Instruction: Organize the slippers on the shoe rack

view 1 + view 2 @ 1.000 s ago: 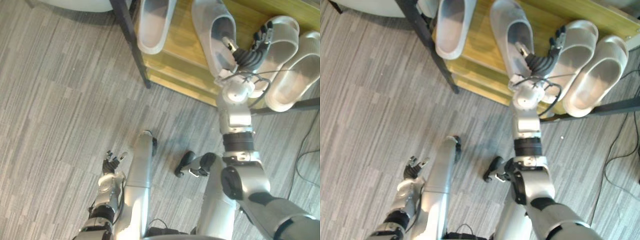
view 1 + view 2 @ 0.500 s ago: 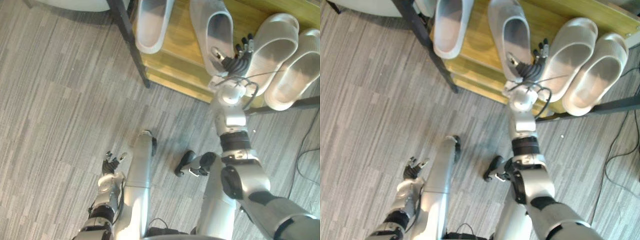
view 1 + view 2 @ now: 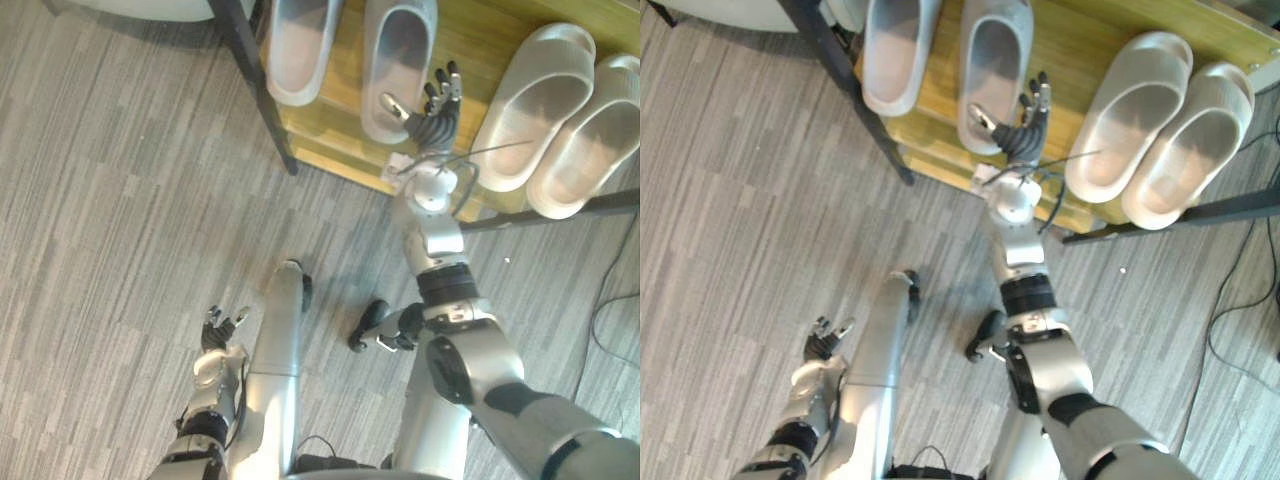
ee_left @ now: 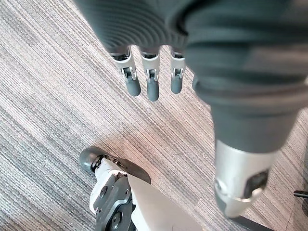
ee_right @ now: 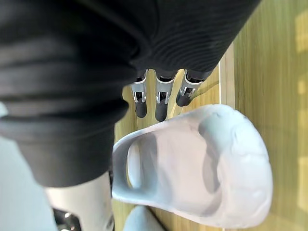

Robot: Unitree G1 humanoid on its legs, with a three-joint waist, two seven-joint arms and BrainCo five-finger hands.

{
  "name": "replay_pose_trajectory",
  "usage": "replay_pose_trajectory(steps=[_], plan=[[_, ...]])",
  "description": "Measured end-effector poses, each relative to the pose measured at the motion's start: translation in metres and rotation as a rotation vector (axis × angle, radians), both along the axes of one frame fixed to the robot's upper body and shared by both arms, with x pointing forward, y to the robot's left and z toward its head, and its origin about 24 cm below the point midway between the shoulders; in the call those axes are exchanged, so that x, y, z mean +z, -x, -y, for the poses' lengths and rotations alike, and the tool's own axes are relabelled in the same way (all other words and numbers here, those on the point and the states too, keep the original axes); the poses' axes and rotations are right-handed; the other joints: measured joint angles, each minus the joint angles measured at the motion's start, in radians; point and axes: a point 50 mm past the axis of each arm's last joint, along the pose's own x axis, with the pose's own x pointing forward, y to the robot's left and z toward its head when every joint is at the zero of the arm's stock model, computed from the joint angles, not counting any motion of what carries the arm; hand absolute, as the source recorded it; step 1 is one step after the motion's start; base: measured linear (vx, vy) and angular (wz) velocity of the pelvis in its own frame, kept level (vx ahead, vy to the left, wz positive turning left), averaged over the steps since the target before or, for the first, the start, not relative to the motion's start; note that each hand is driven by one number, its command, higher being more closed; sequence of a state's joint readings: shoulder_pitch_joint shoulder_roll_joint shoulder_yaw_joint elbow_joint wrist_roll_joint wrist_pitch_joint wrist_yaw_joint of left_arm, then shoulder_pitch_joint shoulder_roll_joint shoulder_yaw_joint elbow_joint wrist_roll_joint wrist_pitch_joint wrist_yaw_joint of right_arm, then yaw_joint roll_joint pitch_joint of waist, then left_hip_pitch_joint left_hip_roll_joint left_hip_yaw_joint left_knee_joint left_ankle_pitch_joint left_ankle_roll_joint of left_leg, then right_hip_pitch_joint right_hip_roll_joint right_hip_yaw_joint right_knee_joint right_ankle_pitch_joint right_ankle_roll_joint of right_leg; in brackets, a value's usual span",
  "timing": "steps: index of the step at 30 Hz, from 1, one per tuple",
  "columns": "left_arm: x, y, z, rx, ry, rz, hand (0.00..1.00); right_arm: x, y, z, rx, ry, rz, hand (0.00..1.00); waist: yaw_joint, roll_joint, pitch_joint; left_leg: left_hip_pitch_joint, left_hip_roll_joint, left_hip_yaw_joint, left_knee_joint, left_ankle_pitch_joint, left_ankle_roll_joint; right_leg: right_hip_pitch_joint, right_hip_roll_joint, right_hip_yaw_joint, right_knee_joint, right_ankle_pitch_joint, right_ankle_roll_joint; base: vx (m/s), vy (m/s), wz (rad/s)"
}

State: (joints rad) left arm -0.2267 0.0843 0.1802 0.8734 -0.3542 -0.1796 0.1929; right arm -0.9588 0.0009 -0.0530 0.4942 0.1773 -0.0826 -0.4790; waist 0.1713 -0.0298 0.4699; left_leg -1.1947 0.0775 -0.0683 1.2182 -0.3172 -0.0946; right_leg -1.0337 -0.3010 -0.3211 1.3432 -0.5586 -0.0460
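Observation:
Two grey slippers stand side by side at the left of the wooden shoe rack shelf (image 3: pixel 478 40): one (image 3: pixel 298 48) by the rack's post, the other (image 3: pixel 396 62) just right of it. A pair of white slippers (image 3: pixel 538 104) (image 3: pixel 592 140) lies at the shelf's right end. My right hand (image 3: pixel 434 112) is open over the shelf, its straight fingers along the second grey slipper's right side and its thumb at the heel. In the right wrist view the fingers (image 5: pixel 161 108) stop at that slipper's near edge. My left hand (image 3: pixel 222 330) hangs open low over the floor.
A black post (image 3: pixel 255 75) of the rack's frame stands at the shelf's left front corner, and a dark bar (image 3: pixel 600 205) crosses under the white pair. Grey striped carpet (image 3: pixel 120 200) spreads in front of the rack. A pale rounded object (image 3: pixel 150 8) shows at the back left.
My right hand has swept left across the shelf, pushing the second grey slipper left and turning it straight beside the first. The left hand has stayed put.

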Motion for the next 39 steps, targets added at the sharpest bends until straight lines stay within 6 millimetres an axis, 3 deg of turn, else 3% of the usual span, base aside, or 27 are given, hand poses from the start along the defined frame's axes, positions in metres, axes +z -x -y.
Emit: replay_pose_trajectory(steps=[11, 26, 30, 34, 39], plan=[[0.002, -0.004, 0.004, 0.015, 0.018, 0.016, 0.00, 0.012, -0.001, -0.014, 0.103, -0.078, 0.022, 0.00, 0.033, 0.004, 0.001, 0.007, -0.009, -0.007, -0.011, 0.002, -0.004, 0.012, -0.006, -0.010, -0.005, 0.000, 0.000, 0.00, 0.000, 0.01], [0.000, -0.004, 0.010, 0.003, 0.024, 0.012, 0.00, 0.015, -0.017, 0.010, 0.051, -0.030, -0.021, 0.00, 0.048, 0.030, -0.008, 0.007, -0.015, -0.020, -0.019, 0.005, -0.005, 0.018, -0.011, -0.026, -0.005, 0.000, -0.003, -0.02, 0.010, 0.02], [-0.002, -0.004, 0.016, -0.001, 0.041, 0.002, 0.00, 0.015, -0.018, 0.015, 0.034, -0.009, -0.026, 0.00, 0.049, 0.056, -0.022, 0.012, -0.011, -0.017, -0.021, 0.008, -0.011, 0.020, -0.009, -0.025, -0.009, 0.008, -0.018, -0.01, 0.010, -0.02], [-0.003, -0.003, 0.017, -0.002, 0.044, 0.000, 0.00, 0.014, -0.018, 0.016, 0.030, 0.030, -0.031, 0.00, 0.048, 0.057, -0.022, 0.051, 0.001, -0.011, -0.035, 0.012, -0.013, 0.054, 0.002, -0.024, -0.027, 0.012, -0.025, -0.02, 0.010, -0.07], [-0.006, 0.002, 0.019, 0.002, 0.054, -0.011, 0.00, 0.009, -0.002, 0.017, 0.013, 0.163, 0.041, 0.00, 0.031, 0.056, -0.023, 0.148, 0.011, 0.005, -0.089, 0.014, -0.010, 0.141, 0.013, -0.023, -0.084, 0.018, -0.015, -0.01, 0.014, -0.07]])
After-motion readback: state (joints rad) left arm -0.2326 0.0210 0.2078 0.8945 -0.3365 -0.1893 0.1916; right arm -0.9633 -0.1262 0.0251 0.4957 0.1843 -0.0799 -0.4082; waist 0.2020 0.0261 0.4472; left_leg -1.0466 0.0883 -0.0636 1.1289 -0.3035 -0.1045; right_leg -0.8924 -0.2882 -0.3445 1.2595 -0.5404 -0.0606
